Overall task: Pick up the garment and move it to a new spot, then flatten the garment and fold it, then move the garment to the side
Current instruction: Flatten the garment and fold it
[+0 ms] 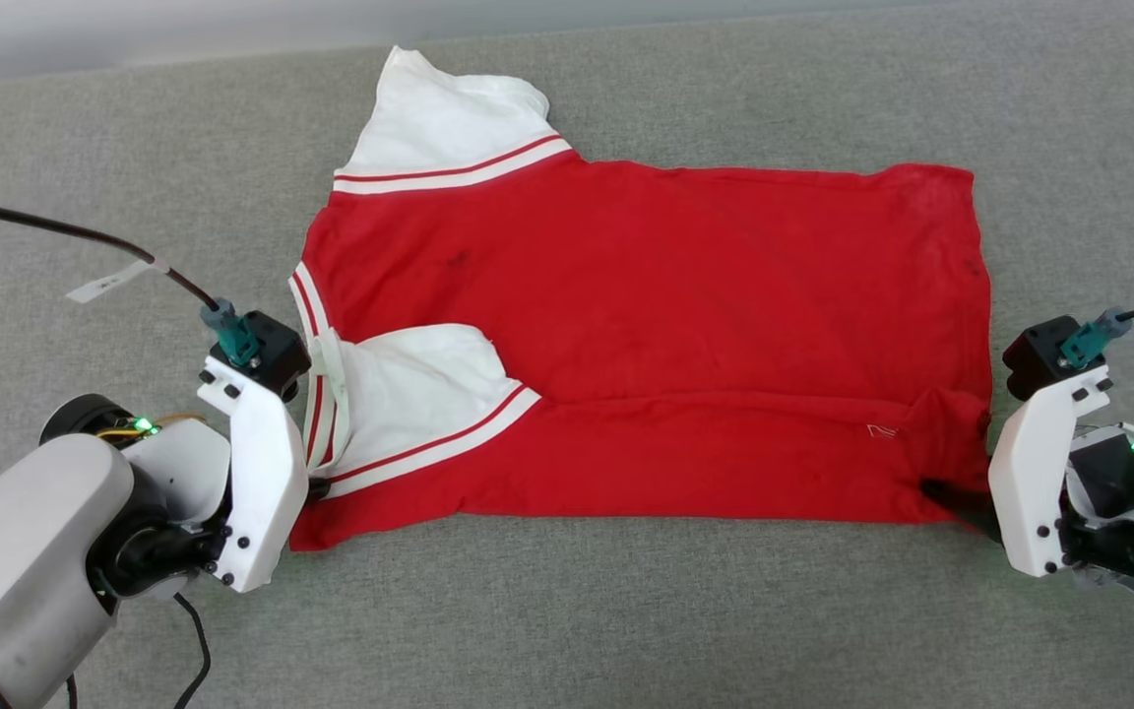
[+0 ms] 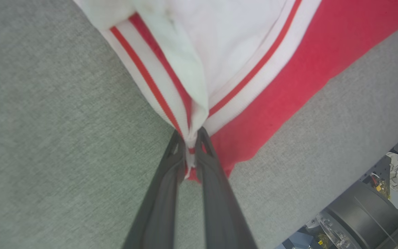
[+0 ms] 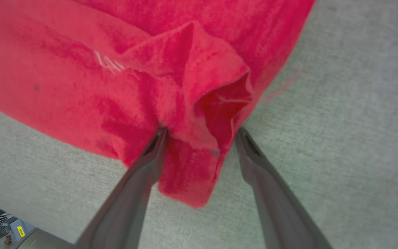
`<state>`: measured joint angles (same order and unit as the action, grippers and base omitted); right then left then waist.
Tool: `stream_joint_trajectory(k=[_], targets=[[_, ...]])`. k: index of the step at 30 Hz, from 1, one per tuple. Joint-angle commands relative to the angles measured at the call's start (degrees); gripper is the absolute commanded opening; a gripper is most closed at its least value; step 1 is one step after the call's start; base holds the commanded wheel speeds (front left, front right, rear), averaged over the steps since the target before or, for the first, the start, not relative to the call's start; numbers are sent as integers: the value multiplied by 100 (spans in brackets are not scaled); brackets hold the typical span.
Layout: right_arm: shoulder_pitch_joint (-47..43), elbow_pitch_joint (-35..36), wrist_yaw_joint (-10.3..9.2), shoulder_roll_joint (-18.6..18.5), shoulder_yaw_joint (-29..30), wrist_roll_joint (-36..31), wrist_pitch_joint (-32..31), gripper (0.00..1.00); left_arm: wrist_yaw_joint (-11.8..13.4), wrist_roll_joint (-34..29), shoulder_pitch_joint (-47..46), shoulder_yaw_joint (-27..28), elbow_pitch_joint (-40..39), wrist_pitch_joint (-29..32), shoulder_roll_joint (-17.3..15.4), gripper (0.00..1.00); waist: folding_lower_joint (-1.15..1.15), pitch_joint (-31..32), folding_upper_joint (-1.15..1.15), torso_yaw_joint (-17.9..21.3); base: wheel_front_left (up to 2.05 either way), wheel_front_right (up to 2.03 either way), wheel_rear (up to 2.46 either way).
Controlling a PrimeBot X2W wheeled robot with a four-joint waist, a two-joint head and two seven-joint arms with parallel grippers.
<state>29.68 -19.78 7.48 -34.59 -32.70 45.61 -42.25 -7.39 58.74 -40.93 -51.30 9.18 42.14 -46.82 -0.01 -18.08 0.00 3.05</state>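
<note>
Head view: the shirt (image 1: 626, 325) is seen spread on the grey counter (image 1: 567, 611), with its near edge and sleeve folded inward. Its striped trim (image 2: 143, 74) is pinched tight by the left end effector (image 2: 192, 136). The right end effector (image 3: 201, 133) is spread open astride the hem corner (image 3: 185, 186), with nothing gripped. Folding is judged to be under way. Next, that corner must be clamped before any lift.

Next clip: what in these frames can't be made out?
- Head view: how the left gripper closes, hidden by its white wrist housing.
- Head view: print on the cable tag, too small.
- Right wrist view: white mark on the garment, blurred.
- Every view: fabric under the folded near strip, covered.
</note>
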Motion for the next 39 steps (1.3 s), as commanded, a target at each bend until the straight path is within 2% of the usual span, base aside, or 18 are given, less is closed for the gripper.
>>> stream_joint_trajectory(k=[1,4,5,6,13,18,23,27,32,33,34,35,36,39], targets=[[-336,-235,3,268,-283,59,-50,100,-2,-17,-41,-28,-15,-32,21,0,1,-20,0,-16,0,0,0],[-320,-359,9,376,-446,107,109,100,-2,-9,-22,-66,-2,-68,1,0,1,-12,0,-15,0,0,0],[-240,-356,9,347,-451,118,201,46,-2,3,-2,-78,9,-88,-8,0,1,7,0,-5,0,0,0],[-139,-331,9,300,-433,136,312,0,-2,19,23,-88,20,-99,-13,0,1,34,0,3,0,0,0],[137,155,-1,-389,-415,213,810,0,-2,162,203,-90,-105,-250,-151,0,1,354,0,9,0,0,0],[-111,739,-1,-932,-481,358,950,0,0,246,491,-133,-452,-304,-403,0,1,538,0,-9,0,0,0],[-557,1217,-1,-1365,-343,546,890,0,134,338,846,-194,-864,-358,-609,0,1,557,0,-25,0,0,0],[-977,1266,-1,-1423,-214,586,832,0,254,289,1063,-247,-964,-469,-640,0,1,458,0,-27,0,0,0],[-1252,990,-1,-1123,-181,388,869,0,298,247,1257,-381,-765,-540,-546,0,1,379,0,11,0,0,0],[-1268,943,-1,-1052,-178,341,896,11,292,261,1278,-392,-723,-552,-522,0,1,380,0,14,0,0,0],[-1272,906,-1,-982,-148,301,974,60,314,255,1282,-367,-681,-616,-502,0,1,387,0,14,0,0,0],[-1258,857,-1,-929,-72,245,1069,100,350,192,1240,-316,-649,-710,-495,59,1,398,0,11,0,0,0],[-1241,859,-1,-907,-42,175,1160,100,383,175,1191,-257,-619,-807,-486,100,1,415,0,3,0,0,0],[-1169,938,-1,-812,162,-40,1589,100,385,69,1053,-127,-644,-1035,-531,100,1,474,0,-11,0,0,0]])
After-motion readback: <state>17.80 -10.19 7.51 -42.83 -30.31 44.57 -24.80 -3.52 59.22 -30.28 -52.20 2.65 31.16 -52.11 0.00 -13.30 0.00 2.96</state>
